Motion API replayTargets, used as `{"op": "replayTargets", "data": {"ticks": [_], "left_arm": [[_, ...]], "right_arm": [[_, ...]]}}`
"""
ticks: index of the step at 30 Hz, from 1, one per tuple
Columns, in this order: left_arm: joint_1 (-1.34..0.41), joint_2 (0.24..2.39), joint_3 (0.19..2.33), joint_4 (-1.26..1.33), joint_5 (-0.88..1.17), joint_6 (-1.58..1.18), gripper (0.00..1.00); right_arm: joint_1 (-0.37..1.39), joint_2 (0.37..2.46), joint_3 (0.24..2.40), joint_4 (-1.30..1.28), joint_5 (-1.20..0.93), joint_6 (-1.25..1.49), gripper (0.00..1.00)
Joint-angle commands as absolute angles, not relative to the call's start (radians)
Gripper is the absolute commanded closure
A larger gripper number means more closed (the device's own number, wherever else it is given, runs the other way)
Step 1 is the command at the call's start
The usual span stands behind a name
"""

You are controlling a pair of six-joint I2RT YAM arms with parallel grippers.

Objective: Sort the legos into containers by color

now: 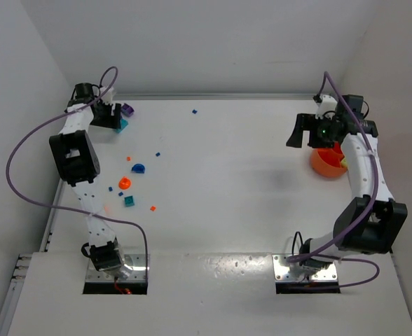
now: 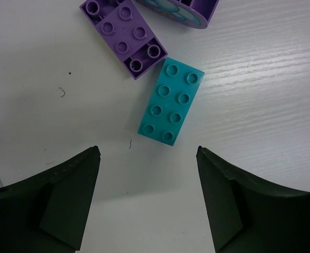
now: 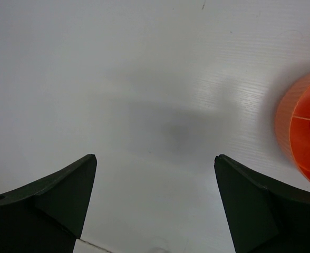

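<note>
Presently, the left gripper (image 2: 148, 151) stands released and empty, just short of the teal brick (image 2: 171, 101). The purple brick (image 2: 124, 37) lies at the teal brick's far corner, a purple container (image 2: 205, 13) beyond. Judged step: approach to grasp. The next move calls for jaws flanking the teal brick's long sides. The right gripper (image 3: 155, 156), well apart from the teal brick, hangs open beside the orange bowl (image 3: 302, 132).

Table (image 1: 227, 203): white, flat, faint grain; one small curled dark mark (image 2: 62, 93) on its surface.
Back wall (image 1: 213, 42), left wall (image 1: 10, 105), right wall (image 1: 402, 70): plain white panels meeting the table's edges.
Strip (image 1: 220, 96): pale grey, along the table's far edge below the back wall.
</note>
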State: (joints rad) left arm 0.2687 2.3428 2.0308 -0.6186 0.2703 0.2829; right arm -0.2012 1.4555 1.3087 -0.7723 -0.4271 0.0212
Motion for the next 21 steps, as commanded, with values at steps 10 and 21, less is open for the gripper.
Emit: {"op": "replayTargets", "data": {"ticks": [10,21], "left_arm": [[0.221,2.434,2.115,-0.598,0.258,0.342,0.20],[0.169,2.451,2.102,-0.598,0.238,0.353,0.48]], "right_arm": [[-0.206,1.489,1.374,-0.770,-0.416,-0.009,0.07],[-0.206,1.480,1.374,-0.779,-0.416,-0.028,0.07]]}}
